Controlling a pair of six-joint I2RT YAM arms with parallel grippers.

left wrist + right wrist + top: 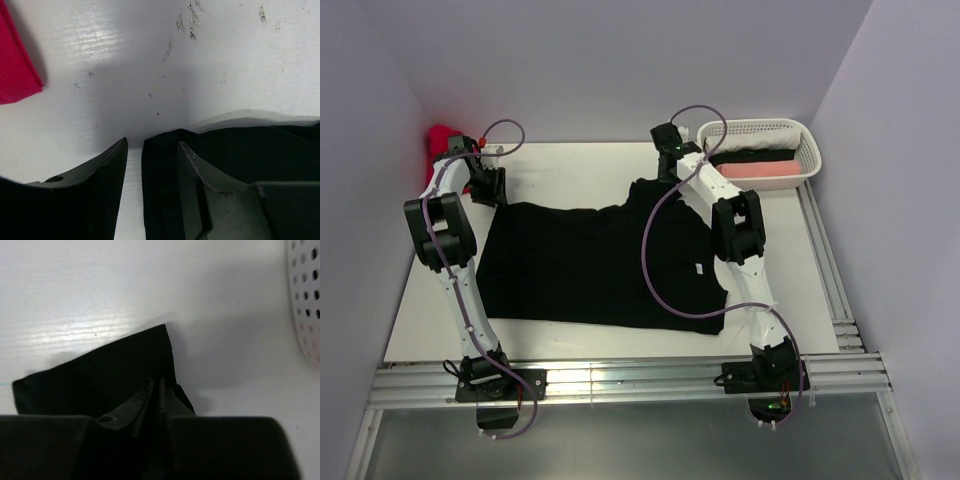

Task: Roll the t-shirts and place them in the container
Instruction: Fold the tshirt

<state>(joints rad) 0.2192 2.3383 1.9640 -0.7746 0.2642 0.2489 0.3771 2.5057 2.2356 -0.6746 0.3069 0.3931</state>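
Observation:
A black t-shirt [590, 265] lies spread flat on the white table, with a small white tag [700, 268] near its right side. My left gripper [487, 186] is at the shirt's far left corner. In the left wrist view it [152, 142] stands open, with the corner of the cloth [250, 145] between its fingers and bare table beside the left finger. My right gripper [667, 165] is at the shirt's far right corner. The right wrist view shows it [156, 381] nearly shut above the black cloth [100, 375], starting to open.
A white perforated basket [810, 150] stands at the back right, close to my right gripper, with pink cloth [760, 170] and black cloth in it; its wall [305, 300] shows in the right wrist view. A red cloth [440, 135] lies at the back left corner, beside my left gripper [15, 65].

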